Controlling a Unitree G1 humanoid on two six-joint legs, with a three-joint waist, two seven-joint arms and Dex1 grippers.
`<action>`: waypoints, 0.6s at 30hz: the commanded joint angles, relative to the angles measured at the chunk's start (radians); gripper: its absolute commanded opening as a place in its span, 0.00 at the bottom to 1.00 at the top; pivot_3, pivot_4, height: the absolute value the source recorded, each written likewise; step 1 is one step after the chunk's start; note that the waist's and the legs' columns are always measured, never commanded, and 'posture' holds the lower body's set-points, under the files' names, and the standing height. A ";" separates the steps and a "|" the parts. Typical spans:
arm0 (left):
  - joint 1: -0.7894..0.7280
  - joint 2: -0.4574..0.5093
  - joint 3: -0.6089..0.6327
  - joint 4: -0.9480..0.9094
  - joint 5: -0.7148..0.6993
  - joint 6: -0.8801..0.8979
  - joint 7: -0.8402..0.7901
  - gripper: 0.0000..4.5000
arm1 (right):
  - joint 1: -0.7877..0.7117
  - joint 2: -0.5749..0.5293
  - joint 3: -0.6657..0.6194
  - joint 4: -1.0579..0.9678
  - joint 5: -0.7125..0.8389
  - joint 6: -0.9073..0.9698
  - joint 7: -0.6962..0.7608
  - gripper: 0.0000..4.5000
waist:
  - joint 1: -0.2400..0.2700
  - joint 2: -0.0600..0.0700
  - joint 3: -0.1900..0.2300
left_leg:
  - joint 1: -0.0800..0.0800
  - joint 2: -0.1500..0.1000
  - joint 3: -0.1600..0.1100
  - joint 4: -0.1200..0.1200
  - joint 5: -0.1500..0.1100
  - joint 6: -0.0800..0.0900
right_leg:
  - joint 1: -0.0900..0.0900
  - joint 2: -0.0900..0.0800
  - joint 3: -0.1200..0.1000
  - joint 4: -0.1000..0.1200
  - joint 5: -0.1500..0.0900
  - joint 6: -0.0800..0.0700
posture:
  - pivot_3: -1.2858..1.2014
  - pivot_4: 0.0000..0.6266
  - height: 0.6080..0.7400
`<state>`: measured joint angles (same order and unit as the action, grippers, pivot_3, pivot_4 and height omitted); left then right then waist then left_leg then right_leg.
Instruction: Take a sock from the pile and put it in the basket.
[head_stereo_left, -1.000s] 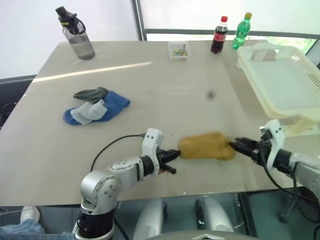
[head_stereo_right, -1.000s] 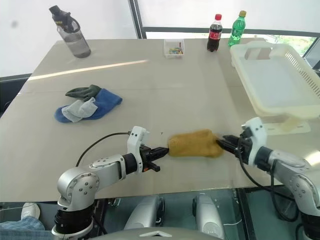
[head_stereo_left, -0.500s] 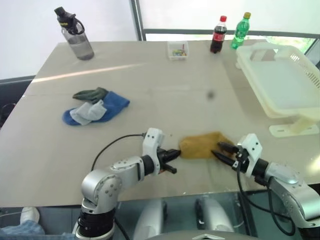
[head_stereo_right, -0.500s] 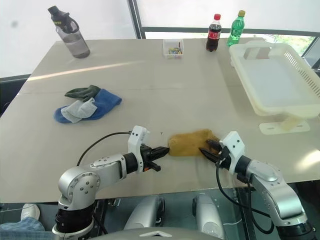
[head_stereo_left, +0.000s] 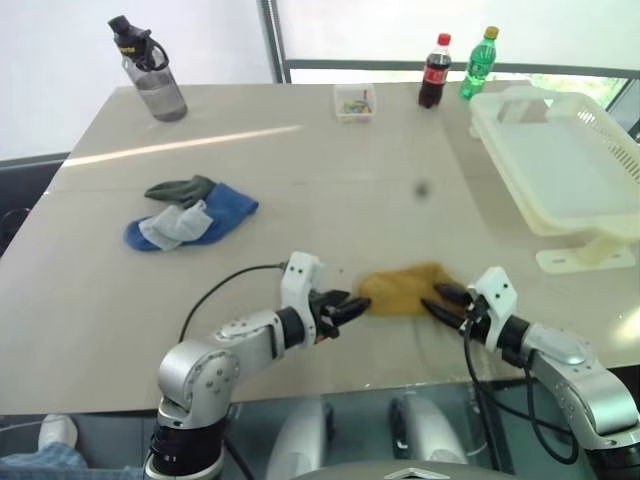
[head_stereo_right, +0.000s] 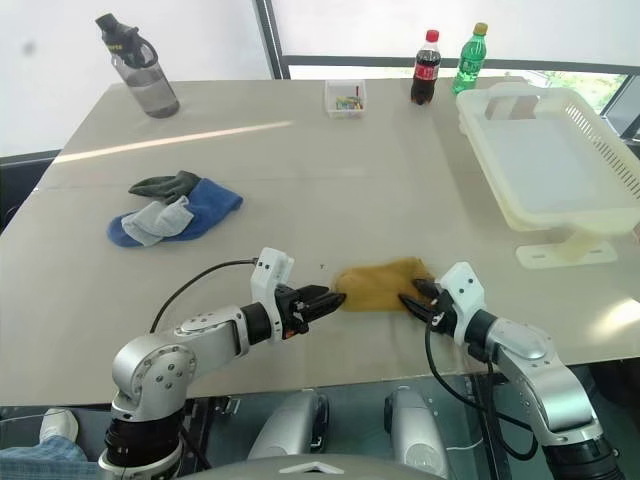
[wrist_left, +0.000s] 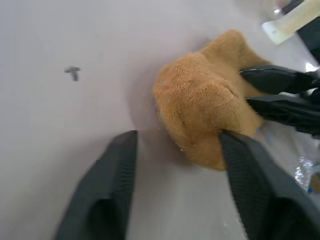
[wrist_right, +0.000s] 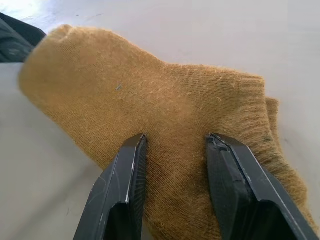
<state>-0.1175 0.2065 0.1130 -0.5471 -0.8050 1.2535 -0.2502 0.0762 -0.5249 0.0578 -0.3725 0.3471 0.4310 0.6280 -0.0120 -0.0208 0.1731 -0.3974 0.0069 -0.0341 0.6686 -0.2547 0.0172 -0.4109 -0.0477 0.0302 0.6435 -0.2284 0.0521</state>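
A mustard yellow sock (head_stereo_left: 405, 290) lies bunched on the table near the front edge. My right gripper (wrist_right: 176, 136) is part open over its cuff end, with the fabric filling the gap between the black fingers. At the toe end my left gripper (wrist_left: 177, 137) stands open, one finger just touching the sock (wrist_left: 205, 115). The pile (head_stereo_left: 190, 212) of blue, grey and dark green socks lies to the left, well clear of both grippers. The pale cream basket (head_stereo_left: 570, 165) stands empty at the right of the table.
A grey water bottle (head_stereo_left: 150, 65) stands at the back left. A small clear box (head_stereo_left: 356, 100), a cola bottle (head_stereo_left: 433, 72) and a green bottle (head_stereo_left: 478, 62) line the back edge. A white stand (head_stereo_left: 585, 255) lies in front of the basket.
My left gripper has opened and let go of the sock's toe. My right arm moved left and down, and the sock kept nearly the same shape on the table.
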 joint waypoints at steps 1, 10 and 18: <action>-0.018 -0.043 0.138 0.017 -0.138 0.069 0.040 0.59 | 0.012 0.007 0.017 0.003 -0.005 0.031 -0.005 0.42 | 0.000 0.000 0.000 | 0.000 0.000 0.000 0.000 0.000 0.000 | 0.000 0.000 0.000 0.000 0.000 0.000 | 0.52 0.24 1.00; -0.052 -0.022 0.172 0.106 -0.166 0.206 0.110 0.59 | 0.025 0.030 0.024 -0.004 -0.015 0.028 -0.018 0.42 | 0.000 -0.002 -0.002 | 0.001 0.000 0.000 0.000 0.000 0.000 | 0.001 0.001 0.000 0.000 0.000 0.000 | 0.52 0.24 1.00; -0.119 -0.085 0.144 0.228 -0.148 0.241 0.126 0.59 | 0.025 0.045 0.025 -0.011 -0.020 0.026 -0.031 0.42 | 0.001 -0.003 -0.009 | 0.002 -0.001 0.000 0.000 0.000 0.000 | 0.002 0.000 0.000 0.001 0.000 0.000 | 0.52 0.24 1.00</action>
<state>-0.2499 0.1295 0.2948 -0.3589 -0.9655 1.4577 -0.1352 0.0915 -0.4839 0.0613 -0.3806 0.3299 0.4359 0.5991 -0.0111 -0.0235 0.1641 -0.3954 0.0059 -0.0342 0.6686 -0.2546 0.0171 -0.4091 -0.0473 0.0301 0.6440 -0.2282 0.0519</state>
